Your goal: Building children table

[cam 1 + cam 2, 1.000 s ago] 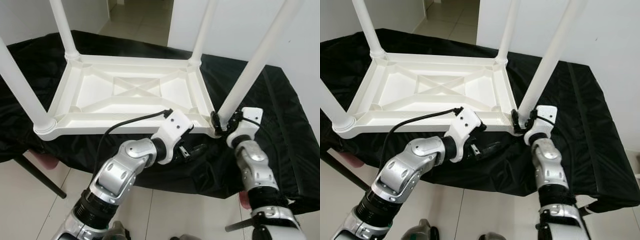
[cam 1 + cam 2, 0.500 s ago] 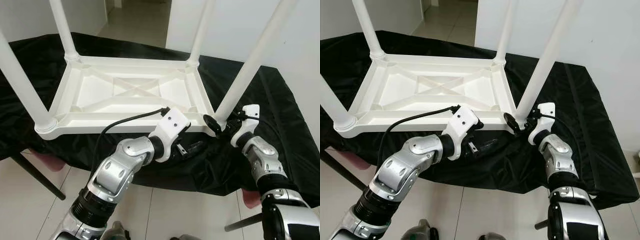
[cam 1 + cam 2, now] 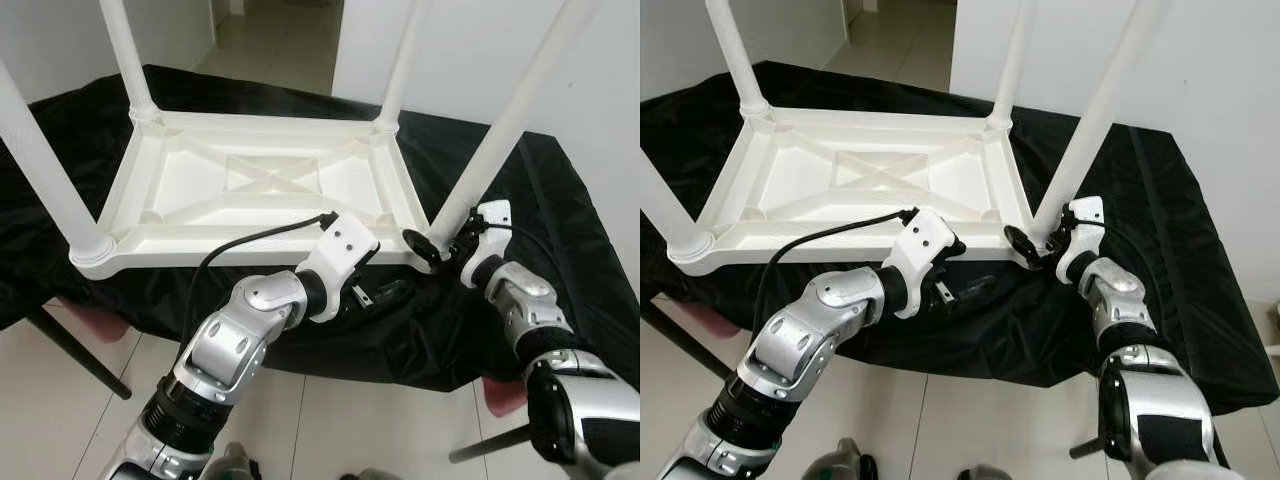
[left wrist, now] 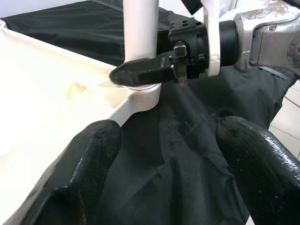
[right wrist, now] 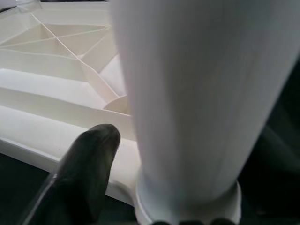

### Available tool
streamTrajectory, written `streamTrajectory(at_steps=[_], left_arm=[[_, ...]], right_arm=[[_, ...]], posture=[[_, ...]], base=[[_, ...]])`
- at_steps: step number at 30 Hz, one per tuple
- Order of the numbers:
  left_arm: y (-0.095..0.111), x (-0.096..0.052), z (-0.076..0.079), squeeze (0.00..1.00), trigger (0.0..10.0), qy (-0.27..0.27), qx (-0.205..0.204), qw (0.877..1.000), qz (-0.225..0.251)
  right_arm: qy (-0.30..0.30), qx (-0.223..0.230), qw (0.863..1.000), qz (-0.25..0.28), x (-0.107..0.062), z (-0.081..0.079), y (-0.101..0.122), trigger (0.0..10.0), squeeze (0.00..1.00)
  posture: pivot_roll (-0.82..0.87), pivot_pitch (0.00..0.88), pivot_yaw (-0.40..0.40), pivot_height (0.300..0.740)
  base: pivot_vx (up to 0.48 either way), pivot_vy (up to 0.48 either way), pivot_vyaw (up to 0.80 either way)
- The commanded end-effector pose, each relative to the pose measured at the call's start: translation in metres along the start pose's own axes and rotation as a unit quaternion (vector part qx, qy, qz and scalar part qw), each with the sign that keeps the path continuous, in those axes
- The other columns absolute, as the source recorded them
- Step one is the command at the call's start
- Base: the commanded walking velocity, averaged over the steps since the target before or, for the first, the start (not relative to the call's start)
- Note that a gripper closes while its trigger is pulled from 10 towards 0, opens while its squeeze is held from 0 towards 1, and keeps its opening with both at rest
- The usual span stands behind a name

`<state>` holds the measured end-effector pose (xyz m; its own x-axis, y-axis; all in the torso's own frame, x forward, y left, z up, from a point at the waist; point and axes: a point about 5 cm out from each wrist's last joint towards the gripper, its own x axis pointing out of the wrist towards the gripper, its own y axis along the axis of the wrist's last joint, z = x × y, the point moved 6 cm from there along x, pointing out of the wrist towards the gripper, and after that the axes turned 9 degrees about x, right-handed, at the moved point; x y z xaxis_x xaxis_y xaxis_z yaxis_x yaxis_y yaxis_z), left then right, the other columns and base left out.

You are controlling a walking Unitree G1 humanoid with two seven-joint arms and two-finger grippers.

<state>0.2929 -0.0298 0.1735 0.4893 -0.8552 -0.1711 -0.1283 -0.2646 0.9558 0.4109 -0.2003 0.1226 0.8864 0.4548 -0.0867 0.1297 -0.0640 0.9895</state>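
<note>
A white plastic children's table (image 3: 250,240) lies upside down on a black cloth (image 3: 560,220), its legs pointing up. My right gripper (image 3: 434,246) is at the base of the near right leg (image 3: 500,130). It is open and straddles the leg, with one black finger (image 4: 140,72) lying across the socket and the other hidden behind the leg. The leg (image 5: 197,93) stands close in front of the right wrist camera. My left gripper (image 3: 385,293) hovers open over the cloth just below the table's front edge, holding nothing.
The cloth-covered bench stands on dark legs (image 3: 70,350) over a tiled floor (image 3: 330,420). Something pink (image 3: 95,322) sits under its front left edge. A white wall (image 3: 600,110) rises at the right, and a doorway opens behind.
My right gripper has opened: one finger has swung out to the left of the leg's base. The right wrist has shifted slightly. The left arm has hardly moved.
</note>
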Motion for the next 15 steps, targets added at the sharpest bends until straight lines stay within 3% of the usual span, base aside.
streamTrajectory(at_steps=[1, 2, 3, 15], left_arm=[[0.0025, -0.0002, -0.0029, 0.0, 10.0, 0.015, 0.006, 1.0, 0.0], [0.0025, -0.0002, -0.0029, 0.0, 10.0, 0.015, 0.006, 1.0, 0.0], [0.0024, -0.0003, -0.0028, 0.0, 10.0, 0.015, 0.006, 1.0, 0.0], [0.0025, 0.0006, -0.0005, 0.0, 10.0, 0.008, 0.005, 1.0, 0.0]], right_arm=[[0.002, 0.001, 1.0, -0.028, -0.0024, 0.0001, -0.0128, 2.9, 0.0], [0.002, 0.001, 1.0, -0.028, -0.0024, 0.0001, -0.0128, 2.9, 0.0], [0.002, 0.0, 0.999, -0.032, -0.0026, 0.0006, -0.0143, 0.0, 0.0], [0.006, 0.007, 0.999, -0.039, -0.0123, 0.0054, -0.0225, 0.0, 0.0]], posture=[[0.08, 0.013, -0.053, 0.74], [0.08, 0.013, -0.053, 0.74], [0.08, 0.013, -0.053, 0.74], [0.06, 0.017, -0.045, 0.74]], base=[[0.0, 0.0, 0.0], [0.0, 0.0, 0.0], [0.0, 0.0, 0.0], [0.0, 0.0, 0.0]])
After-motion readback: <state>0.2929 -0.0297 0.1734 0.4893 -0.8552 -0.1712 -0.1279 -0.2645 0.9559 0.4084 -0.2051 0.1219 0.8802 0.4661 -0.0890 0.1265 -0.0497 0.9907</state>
